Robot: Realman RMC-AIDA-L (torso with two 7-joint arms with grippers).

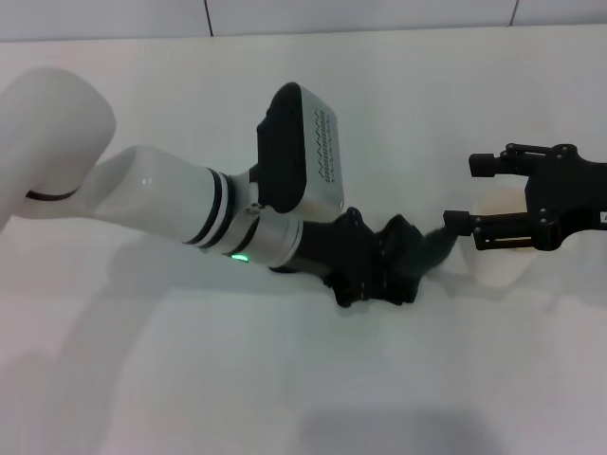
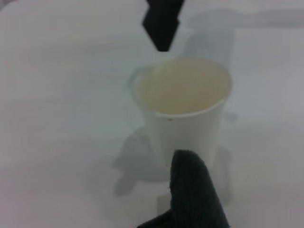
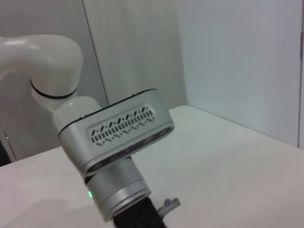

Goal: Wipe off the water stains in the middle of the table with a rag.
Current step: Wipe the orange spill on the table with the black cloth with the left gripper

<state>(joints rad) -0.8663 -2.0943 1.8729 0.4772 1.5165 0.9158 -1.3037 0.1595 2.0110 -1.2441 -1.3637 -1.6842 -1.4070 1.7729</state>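
Observation:
My left gripper (image 1: pixel 394 270) is at the middle of the white table (image 1: pixel 285 379), shut on the dark rag (image 1: pixel 432 248). The rag's tail points toward the right gripper, and its tip shows in the left wrist view (image 2: pixel 194 194), just in front of a white paper cup (image 2: pixel 185 104). My right gripper (image 1: pixel 477 193) is open at the right, its fingers spread over the cup (image 1: pixel 503 202). One of its fingers (image 2: pixel 162 21) shows beyond the cup's far rim. The water stains are not visible in any view.
The left arm's wrist and its silver camera housing (image 1: pixel 318 152) reach across the table's middle and also fill the right wrist view (image 3: pixel 123 133). A grey wall (image 1: pixel 379 14) runs behind the table's far edge.

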